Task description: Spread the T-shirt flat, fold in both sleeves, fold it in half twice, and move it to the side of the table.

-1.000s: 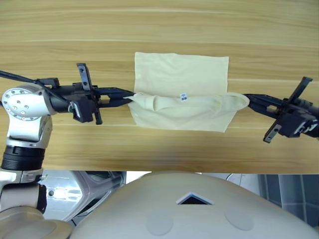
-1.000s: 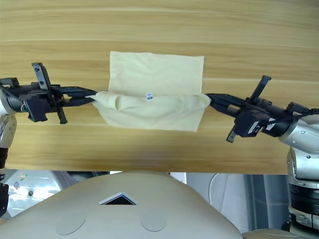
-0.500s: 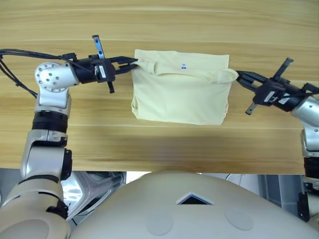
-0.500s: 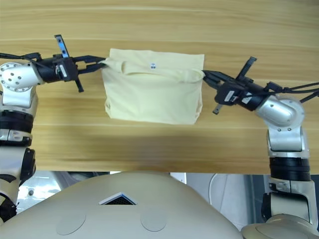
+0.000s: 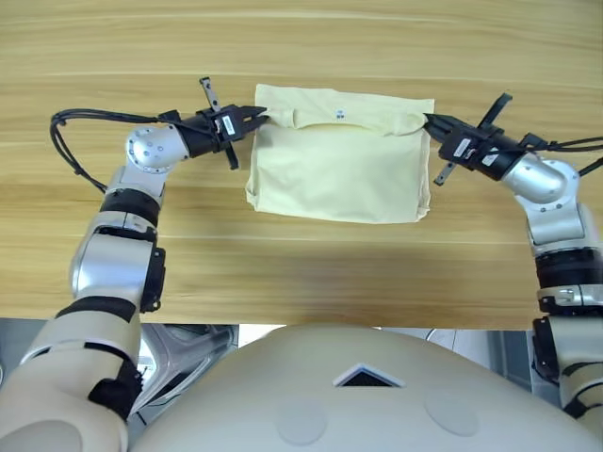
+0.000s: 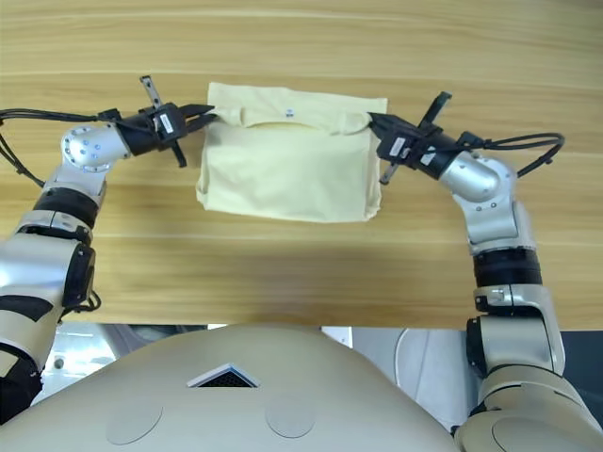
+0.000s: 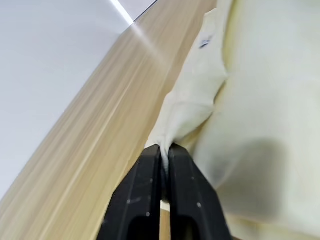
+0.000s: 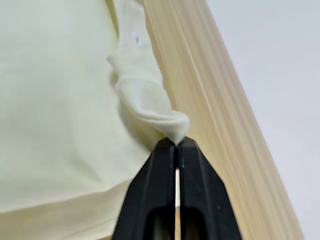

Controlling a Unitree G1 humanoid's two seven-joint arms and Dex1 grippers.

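- A pale yellow T-shirt (image 5: 334, 160) lies on the wooden table (image 5: 283, 273), folded into a rough rectangle, about midway between the two arms.
- Its near part rests flat on the wood. Just short of the far edge is a thick rolled band running across the whole width, with a small label (image 5: 339, 115) on it near the middle.
- The left gripper (image 5: 258, 116) is at the far left corner of the shirt, clenched on the cloth. In the left wrist view its two black fingers (image 7: 142, 195) are pressed together, with a pinch of fabric drawn to a point between them.
- The right gripper (image 5: 430, 120) is at the far right corner, likewise grasping the cloth. In the right wrist view its fingers (image 8: 152, 192) meet on a small peaked fold of the rolled band.
- Both arms reach in from the sides, and the pincers point towards each other along the shirt's far edge.
- The rolled band is held just above the table.
- Black cables (image 5: 71, 141) loop out behind the left arm, over the wood.
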